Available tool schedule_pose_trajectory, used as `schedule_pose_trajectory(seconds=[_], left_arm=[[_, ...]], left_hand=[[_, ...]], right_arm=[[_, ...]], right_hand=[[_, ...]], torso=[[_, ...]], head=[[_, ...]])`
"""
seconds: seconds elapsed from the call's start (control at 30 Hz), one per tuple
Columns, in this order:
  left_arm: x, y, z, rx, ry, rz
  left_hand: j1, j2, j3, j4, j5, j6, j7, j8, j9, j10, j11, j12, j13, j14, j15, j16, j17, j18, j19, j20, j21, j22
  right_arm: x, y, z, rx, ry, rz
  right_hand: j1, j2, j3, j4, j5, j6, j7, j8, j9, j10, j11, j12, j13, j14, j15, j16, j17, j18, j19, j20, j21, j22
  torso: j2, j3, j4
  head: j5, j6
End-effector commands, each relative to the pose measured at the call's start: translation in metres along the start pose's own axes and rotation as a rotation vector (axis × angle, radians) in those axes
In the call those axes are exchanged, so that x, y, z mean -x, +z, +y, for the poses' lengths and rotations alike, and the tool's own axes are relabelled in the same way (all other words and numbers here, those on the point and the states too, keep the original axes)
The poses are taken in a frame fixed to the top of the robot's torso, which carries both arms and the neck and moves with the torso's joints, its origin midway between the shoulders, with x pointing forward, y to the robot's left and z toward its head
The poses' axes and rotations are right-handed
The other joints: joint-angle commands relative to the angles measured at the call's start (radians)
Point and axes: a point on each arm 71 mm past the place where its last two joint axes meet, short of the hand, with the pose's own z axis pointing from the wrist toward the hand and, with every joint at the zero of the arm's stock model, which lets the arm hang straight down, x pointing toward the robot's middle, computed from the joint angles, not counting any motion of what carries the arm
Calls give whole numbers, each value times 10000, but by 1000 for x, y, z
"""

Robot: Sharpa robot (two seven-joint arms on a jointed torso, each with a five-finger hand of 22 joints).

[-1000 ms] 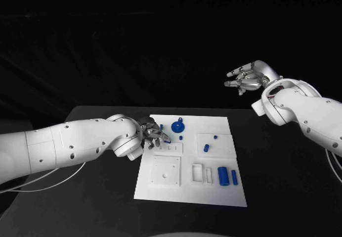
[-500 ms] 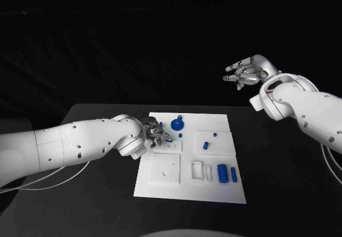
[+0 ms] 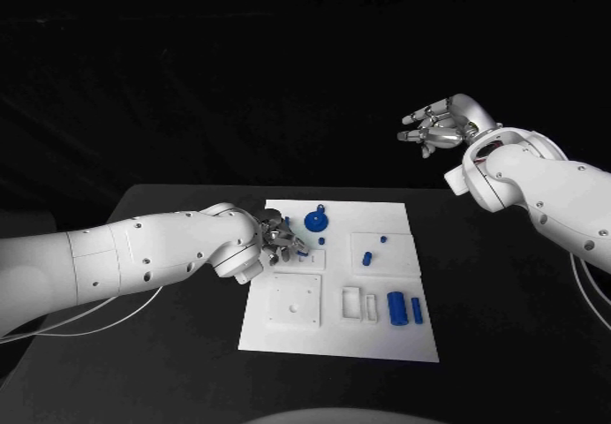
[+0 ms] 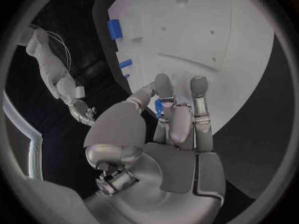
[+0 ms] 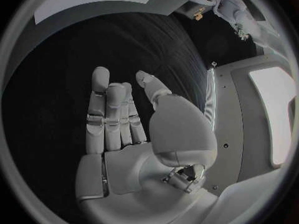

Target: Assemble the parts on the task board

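Note:
The white task board (image 3: 382,336) lies in the middle of the black table. My left hand (image 3: 282,238) hovers over the board's far left corner, its fingers curled together. In the left wrist view those fingertips (image 4: 165,87) pinch a small blue part (image 4: 159,106). A round blue part with a tab (image 3: 317,222) lies just right of that hand. A small blue peg (image 3: 368,260), a blue cylinder (image 3: 397,308) and a blue bar (image 3: 417,309) lie further right. My right hand (image 3: 433,128) is raised high beyond the table's far right, fingers partly curled and holding nothing (image 5: 124,124).
A raised white square plate (image 3: 296,301) and two white slotted blocks (image 3: 351,305) stand on the board's near half. Bare black table (image 3: 509,291) lies to the right of the board, and more to the left under my left forearm (image 3: 127,261).
My right hand has stayed at the same height and drifted slightly. My left hand has stayed over the board's far left corner, shifting only slightly.

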Motion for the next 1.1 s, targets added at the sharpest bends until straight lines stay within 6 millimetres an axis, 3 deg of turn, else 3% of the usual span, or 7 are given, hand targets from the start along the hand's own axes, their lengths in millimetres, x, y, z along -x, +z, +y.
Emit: schedule_pose_trajectory(seconds=[0.03, 0.5, 0.63, 1.1], left_arm=[[-3, 1, -1, 31, 364, 217], [-2, 4, 1, 131, 747, 36], [-2, 4, 2, 164, 752, 10], [-3, 5, 5, 385, 966, 320]], left_hand=[[66, 8, -14, -51, 37, 2523, -1438, 26, 3655, 444, -97, 34, -12, 49, 9, 60, 7, 110, -37, 61, 55, 164], [63, -6, -20, -73, 129, 2544, -1443, 26, 3704, 446, -98, 63, -47, 53, 20, 92, 50, 132, -50, 94, 78, 165], [57, -4, -18, -71, 136, 2530, -1446, 20, 3879, 448, -98, 169, -423, 56, 31, 87, 42, 101, -69, 82, 95, 161], [44, 2, -41, -19, 34, 2497, -1438, 20, 3891, 448, -89, 199, -571, 46, 47, 64, 16, 37, -118, 37, 68, 155]], right_arm=[[0, 0, 2, 19, 40, -23], [0, 1, 1, 6, 45, -52], [0, 1, 1, -13, 39, -54], [0, 1, -1, -70, 26, -25]], right_hand=[[-16, 40, 71, -26, 53, 3, 0, -34, -8, 45, -5, -47, -20, -26, -26, -35, -12, 13, 273, -51, -53, 13], [-70, 32, 155, -49, 88, 5, 3, -34, -9, 40, -3, -35, -104, -22, -26, -41, -39, 11, 275, -52, -69, 39], [-81, 31, 165, -45, 111, 2, 2, -36, -10, 40, -4, -41, -121, -25, -26, -43, -43, 9, 275, -51, -73, 41], [-105, -16, 273, -50, 386, -49, 15, -39, -15, 48, -4, -64, -227, -41, -27, -41, -55, 5, 268, -55, -92, 72]], torso=[[0, -1, -8], [-2, -3, 3], [-5, -6, -1], [2, 1, 8]], head=[[-18, -9], [-26, -44], [-25, -51], [-37, -70]])
